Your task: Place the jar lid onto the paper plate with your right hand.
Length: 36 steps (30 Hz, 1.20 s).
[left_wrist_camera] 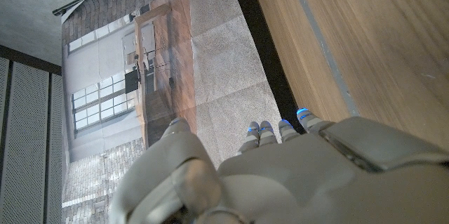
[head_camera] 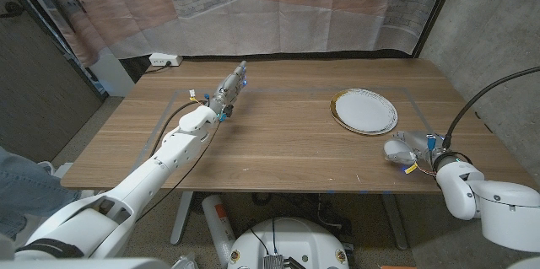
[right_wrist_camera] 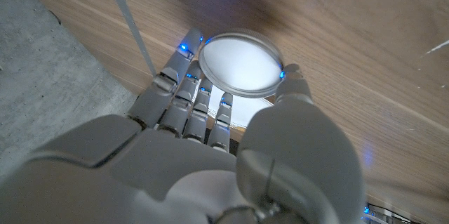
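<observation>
The white paper plate (head_camera: 364, 110) with a patterned rim lies on the right half of the wooden table. Nearer the front edge and slightly right of it, my right hand (head_camera: 411, 152) grips the round white jar lid (right_wrist_camera: 240, 63) between its fingers (right_wrist_camera: 184, 83) and thumb. The lid (head_camera: 394, 148) shows at the hand's left side, low over the wood; I cannot tell whether it touches the table. My left hand (head_camera: 226, 93) reaches over the table's far left-middle part with its fingers straight and nothing in them, and its palm side shows in the left wrist view.
A white power strip (head_camera: 164, 60) sits beyond the table's far left corner. A grey wall stands close on the right. A black cable (head_camera: 481, 100) arcs up from my right wrist. Bare wood (head_camera: 287, 147) lies between the two hands.
</observation>
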Each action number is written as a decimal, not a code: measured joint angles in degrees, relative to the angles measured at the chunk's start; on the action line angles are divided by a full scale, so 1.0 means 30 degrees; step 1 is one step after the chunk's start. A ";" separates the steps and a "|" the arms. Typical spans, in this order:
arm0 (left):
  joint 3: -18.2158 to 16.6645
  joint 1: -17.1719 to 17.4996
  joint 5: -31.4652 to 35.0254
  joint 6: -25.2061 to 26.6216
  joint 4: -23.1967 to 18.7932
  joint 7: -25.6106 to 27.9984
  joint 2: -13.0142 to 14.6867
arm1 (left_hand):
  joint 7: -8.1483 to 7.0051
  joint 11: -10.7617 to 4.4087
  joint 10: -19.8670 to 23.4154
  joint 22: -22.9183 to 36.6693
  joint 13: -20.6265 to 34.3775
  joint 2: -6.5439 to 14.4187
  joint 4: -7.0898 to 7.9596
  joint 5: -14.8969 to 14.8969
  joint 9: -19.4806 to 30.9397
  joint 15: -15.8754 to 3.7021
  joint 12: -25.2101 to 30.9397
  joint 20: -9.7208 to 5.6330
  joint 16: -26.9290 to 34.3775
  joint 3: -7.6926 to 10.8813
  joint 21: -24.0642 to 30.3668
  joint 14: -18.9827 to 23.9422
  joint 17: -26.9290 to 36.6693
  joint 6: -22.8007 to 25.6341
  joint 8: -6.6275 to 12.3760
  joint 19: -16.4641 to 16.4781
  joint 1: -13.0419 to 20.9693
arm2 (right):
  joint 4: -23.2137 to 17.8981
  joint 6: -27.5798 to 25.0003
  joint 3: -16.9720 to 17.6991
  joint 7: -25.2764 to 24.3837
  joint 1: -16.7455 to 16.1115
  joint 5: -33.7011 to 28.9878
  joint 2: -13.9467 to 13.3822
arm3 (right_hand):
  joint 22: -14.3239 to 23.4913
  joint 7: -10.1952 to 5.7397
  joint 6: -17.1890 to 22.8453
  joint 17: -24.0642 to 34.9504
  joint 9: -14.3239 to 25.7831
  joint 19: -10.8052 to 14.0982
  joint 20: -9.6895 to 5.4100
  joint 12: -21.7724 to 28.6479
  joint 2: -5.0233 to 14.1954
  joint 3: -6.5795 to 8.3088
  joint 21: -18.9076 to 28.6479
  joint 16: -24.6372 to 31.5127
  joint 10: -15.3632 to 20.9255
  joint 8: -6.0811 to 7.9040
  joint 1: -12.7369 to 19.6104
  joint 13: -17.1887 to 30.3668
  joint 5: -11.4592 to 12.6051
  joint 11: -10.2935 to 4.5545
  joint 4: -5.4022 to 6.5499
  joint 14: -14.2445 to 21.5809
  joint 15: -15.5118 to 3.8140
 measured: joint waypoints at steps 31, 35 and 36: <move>-0.0246 0.0508 -0.0042 0.0008 -0.0783 0.0315 0.0456 | 0.0000 0.0000 0.0000 0.0000 0.0000 0.0000 0.0002 0.0000 0.0000 0.0000 0.0000 0.0000 0.0000 0.0002 -0.0137 0.0000 0.0001 0.0000 0.0000 0.0000 0.0000 | 0.0673 0.1409 0.1342 0.1774 -0.0189 -0.2072 -0.0156 | 0.0005 0.0073 0.0272 0.0176 0.0013 0.0002 0.0000 0.0075 0.0182 -0.0003 0.0013 0.0004 0.0035 -0.0035 0.0112 -0.0013 -0.0281 -0.0035 -0.0002 0.0179 -0.0042; -0.0269 0.0558 -0.0050 0.0016 -0.0853 0.0372 0.0484 | 0.0000 0.0000 0.0000 0.0000 0.0000 0.0000 0.0002 0.0000 0.0000 0.0000 0.0000 0.0000 0.0000 0.0002 -0.0137 0.0000 0.0000 -0.0001 0.0000 0.0000 0.0000 | 0.0742 0.1487 0.1517 0.1981 -0.0162 -0.2305 -0.0162 | 0.0006 0.0073 0.0272 0.0176 0.0013 0.0002 0.0000 0.0144 0.0183 -0.0004 0.0013 0.0004 0.0035 -0.0035 0.0114 0.0037 -0.0355 -0.0035 -0.0002 0.0179 -0.0041; -0.0274 0.0568 -0.0050 0.0016 -0.0873 0.0372 0.0490 | 0.0000 0.0000 0.0000 0.0000 -0.0001 0.0000 0.0002 0.0000 -0.0001 0.0000 0.0000 0.0000 0.0000 0.0002 -0.0137 0.0000 0.0000 -0.0001 0.0000 0.0000 0.0000 | 0.0742 0.1536 0.1517 0.2038 -0.0162 -0.2360 -0.0162 | 0.0006 0.0073 0.0272 0.0176 0.0013 0.0003 0.0000 0.0146 0.0184 -0.0004 0.0013 0.0004 0.0036 -0.0035 0.0115 0.0054 -0.0355 -0.0034 -0.0003 0.0178 -0.0041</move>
